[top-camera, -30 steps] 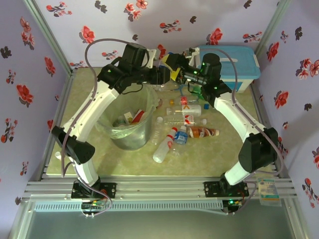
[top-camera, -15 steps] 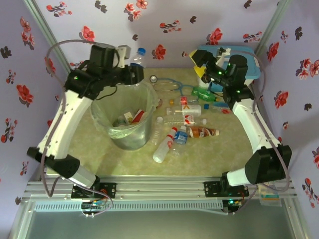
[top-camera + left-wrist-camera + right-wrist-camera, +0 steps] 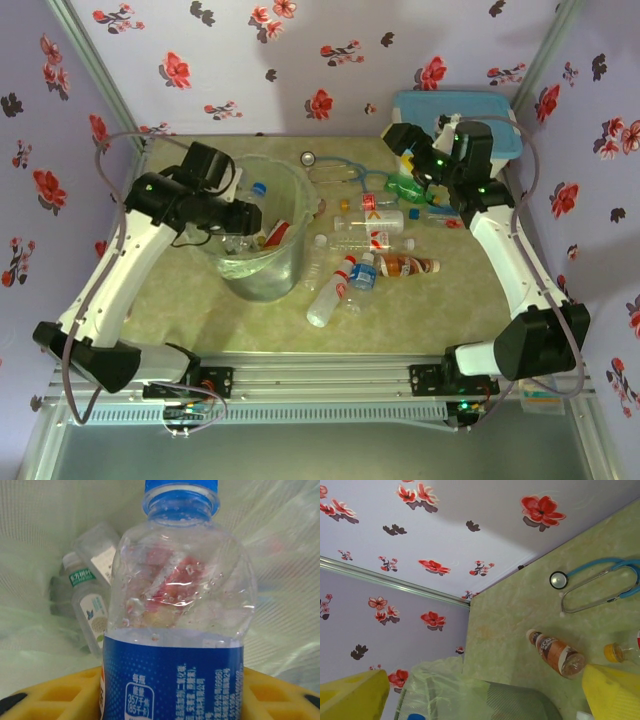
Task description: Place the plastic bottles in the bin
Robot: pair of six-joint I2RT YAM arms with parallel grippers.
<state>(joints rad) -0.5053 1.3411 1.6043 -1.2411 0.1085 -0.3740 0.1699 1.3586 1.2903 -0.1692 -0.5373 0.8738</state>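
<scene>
Where the arms leave it bare, table [image 3: 180, 310]: pale green and mottled; its far right part is hidden under the right arm.
Bin [image 3: 265, 275]: round grey bucket left of centre. Its clear liner clouds the inside, so the number of bottles in it cannot be told.
White box [image 3: 495, 140]: far right corner, light-blue lid, its left end hidden behind the right arm.
Left gripper [image 3: 172, 700]: over the bin's mouth, yellow fingers [image 3: 50, 700] clamped on either side of the blue-labelled bottle [image 3: 175, 605]. The fingertips are cut off by the frame's lower edge.
Right gripper [image 3: 482, 695]: jaws wide apart with nothing between them, raised near the white box; the loose bottles lie below and to its left.
Blue-labelled bottle, place: upright in the grip, blue cap up, inside the bin's rim in the top view [image 3: 257, 190]; its base is out of frame.
Bottles in the bin [image 3: 92, 605]: clear ones lying against the liner, blurred; a reddish one shows through the held bottle.
Loose bottles [image 3: 370, 240]: scattered on the table right of the bin, some touching.
Amber-brown bottle [image 3: 557, 652]: lying flat near the stethoscope [image 3: 600, 580].
</scene>
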